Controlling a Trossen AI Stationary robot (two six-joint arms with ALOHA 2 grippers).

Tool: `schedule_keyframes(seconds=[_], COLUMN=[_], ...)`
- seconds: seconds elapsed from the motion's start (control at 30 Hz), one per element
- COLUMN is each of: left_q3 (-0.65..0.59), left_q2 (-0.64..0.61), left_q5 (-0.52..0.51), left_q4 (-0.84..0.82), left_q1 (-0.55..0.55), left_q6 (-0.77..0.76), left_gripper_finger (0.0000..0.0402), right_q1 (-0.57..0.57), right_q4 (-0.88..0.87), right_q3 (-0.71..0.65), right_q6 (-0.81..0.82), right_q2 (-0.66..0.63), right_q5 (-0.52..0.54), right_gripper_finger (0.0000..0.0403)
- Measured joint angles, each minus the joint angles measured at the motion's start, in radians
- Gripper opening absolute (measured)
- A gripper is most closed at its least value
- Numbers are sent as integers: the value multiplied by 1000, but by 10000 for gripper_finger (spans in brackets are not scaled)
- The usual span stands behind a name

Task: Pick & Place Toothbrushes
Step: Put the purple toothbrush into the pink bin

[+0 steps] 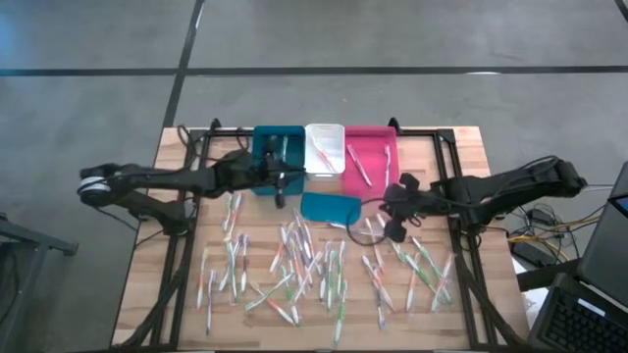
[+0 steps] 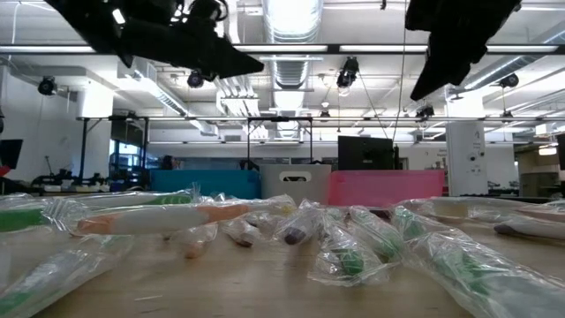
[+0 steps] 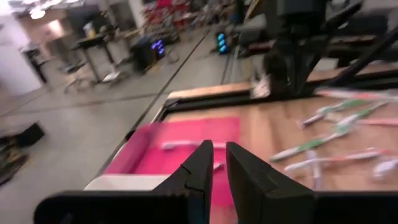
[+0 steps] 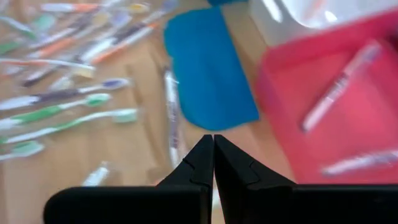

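No text, label, brand, number or sign can be read on anything on the table or in the room behind it.

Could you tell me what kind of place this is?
Probably a robotics lab or workshop hall: exposed silver ceiling ducts, workstations with dark monitors, and a slatted wooden table on bare grey concrete floor.

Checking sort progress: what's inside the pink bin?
Pink bin: two toothbrushes visible on its floor in the high view. The right gripper covers part of it from above; its corners are too small to check.
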Motion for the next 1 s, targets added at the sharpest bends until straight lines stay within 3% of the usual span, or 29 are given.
schedule_keyframes(seconds=[0.13,0.33,0.47,0.57,0.73,0.87,1.0], left_q3=[-37,-70,-72,-73,-73,-77,-77], left_q2=[-35,-57,-57,-57,-57,-57,-57], left_q5=[16,17,18,18,30,32,31], left_q4=[4,4,2,-11,-40,-43,-42], left_q1=[0,-2,-5,-11,-23,-36,-39], left_q6=[-5,-98,-172,-174,-176,-177,-177], left_gripper_finger=[46,50,51,51,51,51,51], right_q1=[53,118,116,115,113,115,114], right_q4=[81,152,200,194,197,200,197], right_q3=[0,0,0,9,61,110,148], right_q6=[-159,-797,-1020,-1301,-1710,-1918,-2007], right_q2=[29,88,163,231,342,414,486], right_q5=[-3,-8,9,80,351,376,372], right_gripper_finger=[8,8,8,8,8,8,8])
